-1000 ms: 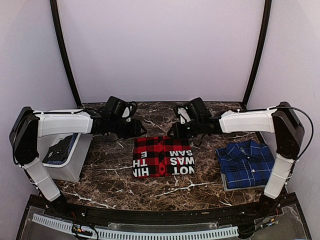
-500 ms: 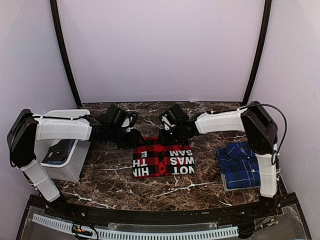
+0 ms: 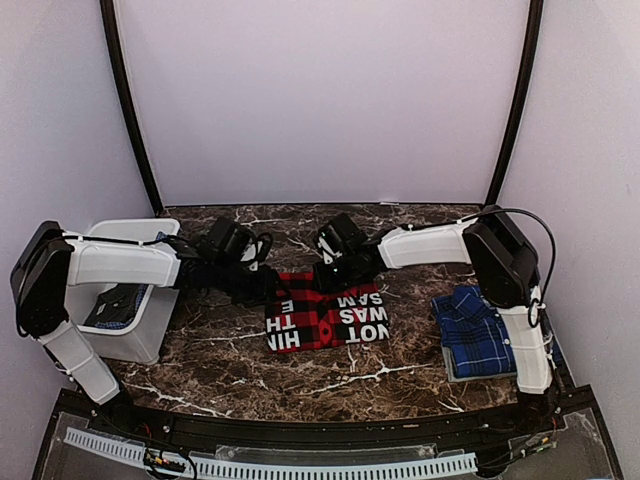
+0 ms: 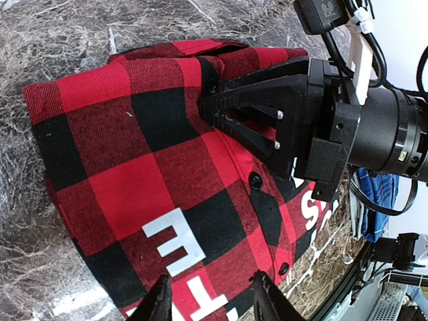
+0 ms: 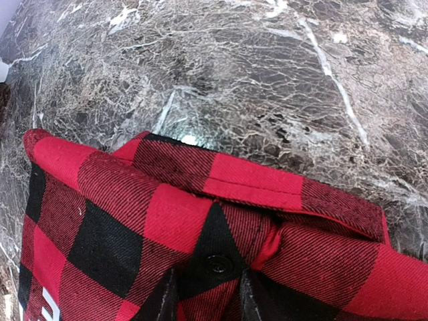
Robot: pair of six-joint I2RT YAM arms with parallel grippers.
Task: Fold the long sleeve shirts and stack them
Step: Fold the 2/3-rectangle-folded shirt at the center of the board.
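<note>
- Top view: red-and-black shirt (image 3: 325, 312) lies folded mid-table on the marble table (image 3: 220, 365), white block lettering up. Blue plaid shirt (image 3: 476, 335) lies folded at the right side, well apart from the red one. White bin (image 3: 150, 342) at the left edge with dark cloth (image 3: 112, 303) inside. Both arms reach in over the red shirt's far edge: left gripper (image 3: 264, 285) at its far-left corner, right gripper (image 3: 326, 274) at the middle of the far edge. Claw gaps not readable from here.
- Left wrist: left gripper (image 4: 211, 302) has its fingers part open with nothing between them, over the lettered part of the red shirt. Right gripper (image 4: 231, 110) has its tip down on the cloth by the button placket (image 4: 257, 194). A strip of the blue shirt (image 4: 366, 200) shows at the right.
- Right wrist: right gripper (image 5: 206, 297) at a narrow gap, straddling the placket and one black button (image 5: 215, 264) near the red shirt's folded edge. Cloth sits between the tips; can't tell if it's pinched.
</note>
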